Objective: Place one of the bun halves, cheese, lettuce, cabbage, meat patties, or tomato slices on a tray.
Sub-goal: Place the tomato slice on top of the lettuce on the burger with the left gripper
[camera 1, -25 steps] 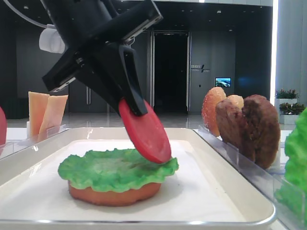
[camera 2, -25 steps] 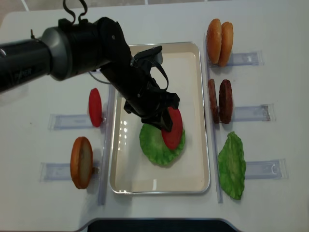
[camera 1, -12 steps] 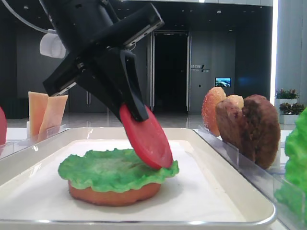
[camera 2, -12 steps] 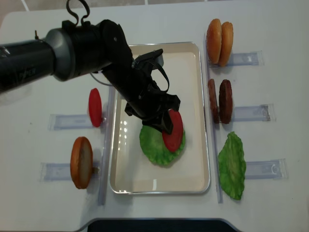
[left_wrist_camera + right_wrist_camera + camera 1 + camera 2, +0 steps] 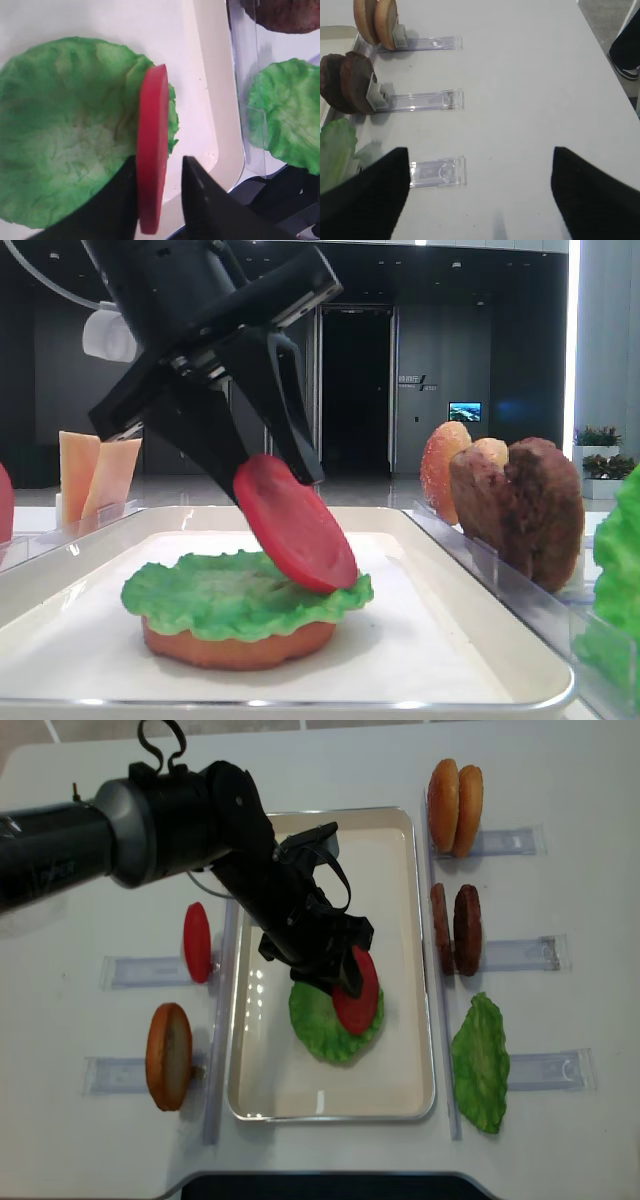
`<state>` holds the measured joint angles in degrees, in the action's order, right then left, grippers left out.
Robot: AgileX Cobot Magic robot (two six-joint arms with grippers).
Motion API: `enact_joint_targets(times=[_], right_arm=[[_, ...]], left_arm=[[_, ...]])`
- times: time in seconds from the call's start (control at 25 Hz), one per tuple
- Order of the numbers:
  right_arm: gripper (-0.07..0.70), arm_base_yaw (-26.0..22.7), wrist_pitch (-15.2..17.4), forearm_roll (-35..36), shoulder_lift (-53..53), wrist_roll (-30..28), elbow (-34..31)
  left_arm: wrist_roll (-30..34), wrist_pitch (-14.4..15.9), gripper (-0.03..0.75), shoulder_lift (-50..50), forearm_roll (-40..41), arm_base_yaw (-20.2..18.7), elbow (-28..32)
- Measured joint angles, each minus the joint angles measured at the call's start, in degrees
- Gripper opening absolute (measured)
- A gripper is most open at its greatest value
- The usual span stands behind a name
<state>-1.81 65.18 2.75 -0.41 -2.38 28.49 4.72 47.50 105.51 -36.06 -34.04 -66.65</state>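
Observation:
A red tomato slice (image 5: 295, 525) stands tilted on edge, its lower rim resting on the ruffled lettuce (image 5: 220, 590) that covers a bun half (image 5: 240, 645) in the white tray (image 5: 420, 640). My left gripper (image 5: 265, 465) straddles the slice with its jaws parted. In the left wrist view the tomato slice (image 5: 152, 150) leans against the left finger, and a gap shows to the right finger (image 5: 200, 190). From above, the left gripper (image 5: 345, 975) hangs over the tray (image 5: 330, 1090). My right gripper (image 5: 480, 155) is open above bare table.
Clear holders flank the tray. On the right stand two bun halves (image 5: 455, 792), two meat patties (image 5: 457, 930) and a lettuce leaf (image 5: 480, 1060). On the left stand a tomato slice (image 5: 197, 942), a bun half (image 5: 168, 1055) and cheese (image 5: 95, 475).
The left jaws have parted from the tomato slice. The slice has sunk a little and leans lower onto the lettuce. The right gripper shows in no earlier frame.

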Motion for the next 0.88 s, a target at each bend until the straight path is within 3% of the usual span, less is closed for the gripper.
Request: enact_joint_targets(times=[0.2, 0.36, 0.6, 0.88], right_arm=[[0.577, 0.00, 0.00, 0.00, 0.00, 0.00, 0.00], [0.577, 0.00, 0.00, 0.00, 0.00, 0.00, 0.00], [0.577, 0.00, 0.00, 0.00, 0.00, 0.00, 0.00], [0.577, 0.00, 0.00, 0.00, 0.00, 0.00, 0.00]], left_arm=[[-0.02, 0.01, 0.391, 0.04, -0.07, 0.00, 0.00], [-0.06, 0.40, 0.447, 0.04, -0.07, 0.00, 0.00], [-1.64, 1.03, 0.504, 0.04, 1.60, 0.00, 0.00], [-2.87, 2.64, 0.517, -0.59, 3.25, 0.00, 0.00]])
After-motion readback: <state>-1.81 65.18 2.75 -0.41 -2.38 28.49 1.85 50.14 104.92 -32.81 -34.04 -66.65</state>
